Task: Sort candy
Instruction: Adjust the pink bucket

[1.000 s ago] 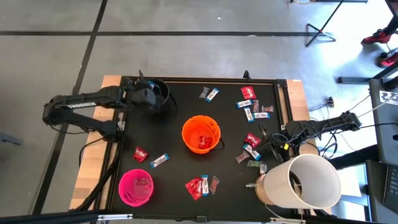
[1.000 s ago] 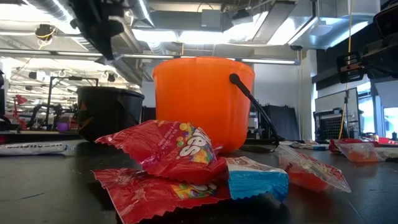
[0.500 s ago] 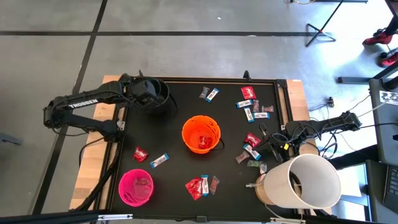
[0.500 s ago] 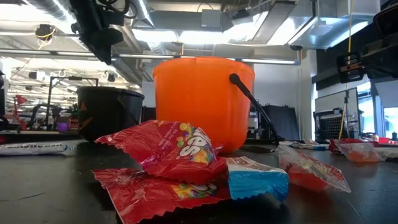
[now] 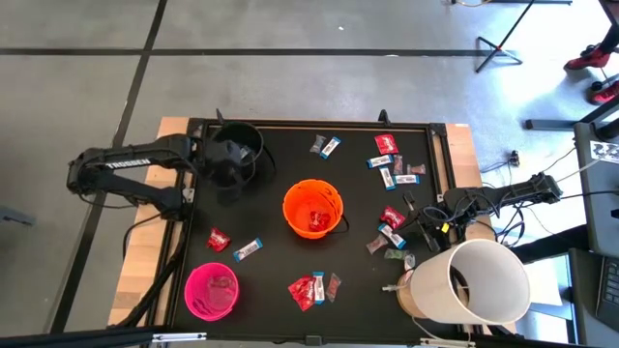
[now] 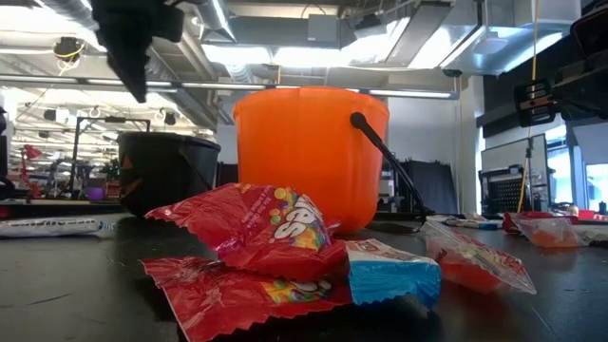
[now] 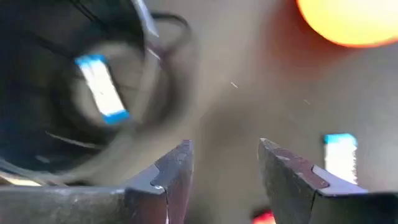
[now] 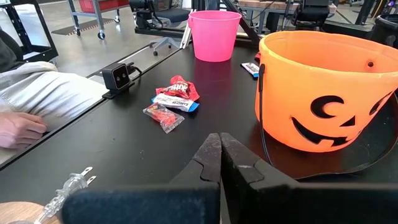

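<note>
- The candy (image 5: 391,179) lies scattered over the black table (image 5: 271,208), most of it in a loose cluster toward the right edge: red packets, blue-and-white bars and a few dark wrappers.
- 1 blue-and-white bar (image 7: 99,87) sits inside the black bucket (image 5: 235,147), seen in the left wrist view at the bucket's bottom.
- Red candy shows inside the orange bucket (image 5: 311,207), which stands near the table's middle and carries a jack-o'-lantern face in the right wrist view.
- A red packet (image 5: 218,240) and a blue-and-white bar (image 5: 248,249) lie near each other between the black bucket and the pink bucket (image 5: 212,291), which stands at the table's near left corner.
- A small pile of red packets (image 6: 271,228) with a blue-and-white wrapper (image 6: 391,274) fills the front of the low view, with the orange bucket behind it.
- 2 pieces (image 5: 325,146) lie alone near the far edge, between the black bucket and the right-hand cluster.
- The left gripper (image 5: 226,177) hangs just beside the black bucket, on its near side, above the table; its jaws are released with a clear gap between them and nothing in it.
- The right gripper (image 8: 219,155) sits low at the table's right edge, fingers clenched together on nothing, pointing across at the orange bucket.
- A large white cylinder (image 5: 474,282) stands at the near right corner.
- A person's hand (image 8: 18,129) and pale sleeve rest at the table's edge in the right wrist view.
</note>
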Controlling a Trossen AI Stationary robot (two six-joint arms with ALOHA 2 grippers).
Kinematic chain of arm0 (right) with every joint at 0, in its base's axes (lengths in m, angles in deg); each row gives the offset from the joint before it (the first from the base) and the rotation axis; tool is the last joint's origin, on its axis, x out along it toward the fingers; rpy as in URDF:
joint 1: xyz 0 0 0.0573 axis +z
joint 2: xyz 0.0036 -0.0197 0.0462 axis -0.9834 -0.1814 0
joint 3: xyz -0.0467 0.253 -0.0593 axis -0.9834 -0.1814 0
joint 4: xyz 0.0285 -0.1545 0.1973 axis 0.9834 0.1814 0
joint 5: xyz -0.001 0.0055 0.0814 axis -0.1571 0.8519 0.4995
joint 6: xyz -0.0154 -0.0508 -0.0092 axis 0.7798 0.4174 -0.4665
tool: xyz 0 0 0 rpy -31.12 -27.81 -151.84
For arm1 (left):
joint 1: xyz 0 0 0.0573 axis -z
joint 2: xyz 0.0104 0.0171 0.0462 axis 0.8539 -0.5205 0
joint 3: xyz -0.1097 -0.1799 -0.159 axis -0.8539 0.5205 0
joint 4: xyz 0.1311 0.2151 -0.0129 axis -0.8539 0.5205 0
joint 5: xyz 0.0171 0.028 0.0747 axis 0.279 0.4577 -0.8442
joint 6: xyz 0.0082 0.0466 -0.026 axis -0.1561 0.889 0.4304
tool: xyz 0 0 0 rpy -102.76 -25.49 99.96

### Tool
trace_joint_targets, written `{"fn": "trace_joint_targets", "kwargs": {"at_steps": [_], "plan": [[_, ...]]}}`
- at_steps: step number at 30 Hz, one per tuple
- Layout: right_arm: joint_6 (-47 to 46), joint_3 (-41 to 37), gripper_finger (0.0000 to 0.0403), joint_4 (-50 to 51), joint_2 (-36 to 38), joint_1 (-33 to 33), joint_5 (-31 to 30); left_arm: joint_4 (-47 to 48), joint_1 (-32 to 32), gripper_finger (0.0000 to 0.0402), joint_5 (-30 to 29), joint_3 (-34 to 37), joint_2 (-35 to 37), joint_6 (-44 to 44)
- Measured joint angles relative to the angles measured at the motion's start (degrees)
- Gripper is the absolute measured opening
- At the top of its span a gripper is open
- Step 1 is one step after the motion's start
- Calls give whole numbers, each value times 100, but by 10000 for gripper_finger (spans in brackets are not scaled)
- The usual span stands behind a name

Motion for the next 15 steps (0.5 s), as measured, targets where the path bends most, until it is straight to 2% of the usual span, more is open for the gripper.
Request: {"fn": "trace_joint_targets", "kwargs": {"at_steps": [6,15], "plan": [[-1,0,1,0,-1,-1,-1,148,1129,167,580,178,-1,-664],[-1,0,1,-1,-1,-1,-1,-110,2977,167,671,872,-119,-1591]]}}
